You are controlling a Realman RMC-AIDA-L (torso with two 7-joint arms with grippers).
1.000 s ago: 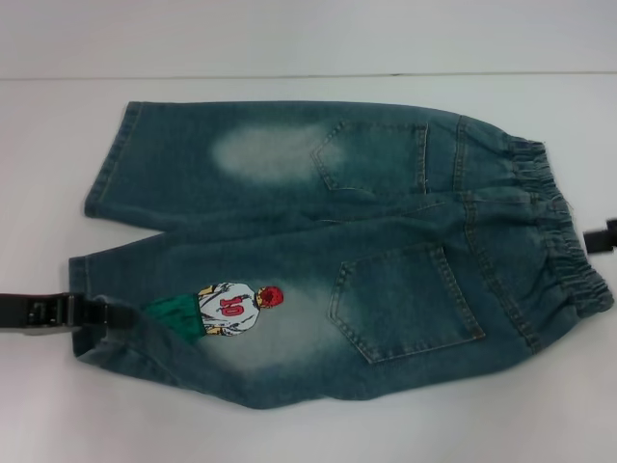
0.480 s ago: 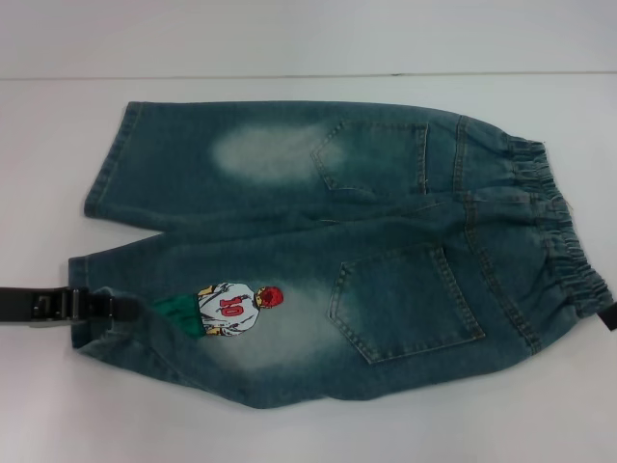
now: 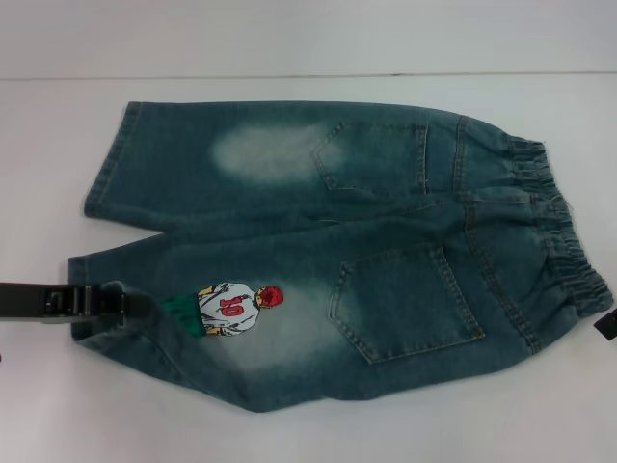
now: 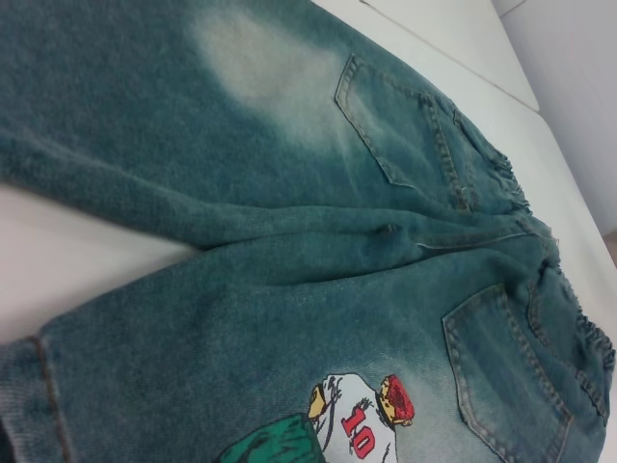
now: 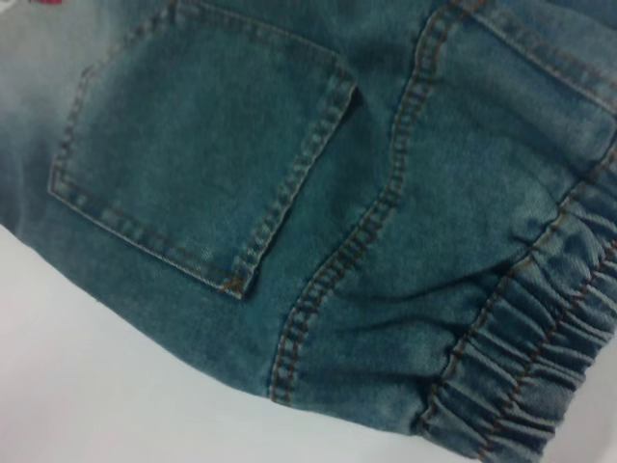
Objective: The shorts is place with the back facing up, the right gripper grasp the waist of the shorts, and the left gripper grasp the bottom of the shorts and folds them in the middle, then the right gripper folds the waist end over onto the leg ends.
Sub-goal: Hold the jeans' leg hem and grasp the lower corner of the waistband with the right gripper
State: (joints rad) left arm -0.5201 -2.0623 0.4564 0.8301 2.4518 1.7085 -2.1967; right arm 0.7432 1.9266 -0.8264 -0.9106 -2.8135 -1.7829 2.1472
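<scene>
A: Where are the shorts (image 3: pixel 328 251), and which way do they point?

B: They lie flat on the white table (image 3: pixel 289 434) and fill the middle of the head view. The long axis goes from left to right in the frame. The waist (image 3: pixel 564 236) is at the right edge and the leg ends (image 3: pixel 101 174) are at the left. The two back pockets look up, so the back side is on top.

A: How will they handle, in your opinion?

B: I judge the denim as soft but rather thick and a little heavy. It will bend easily, but it keeps bulk at the seams. It should not slip much. The ruched waist gives a thick edge to pinch, and the hem of the lower leg is a firm stitched edge.

A: And the grippers?

B: The left gripper (image 3: pixel 130 304) is at the lower left, at the hem near the embroidered player (image 3: pixel 231 309). It looks pressed together on the bottom of the shorts (image 3: pixel 87 328). The right gripper (image 3: pixel 605 323) shows only at the right edge, just beside the waist; I cannot tell its state.
</scene>
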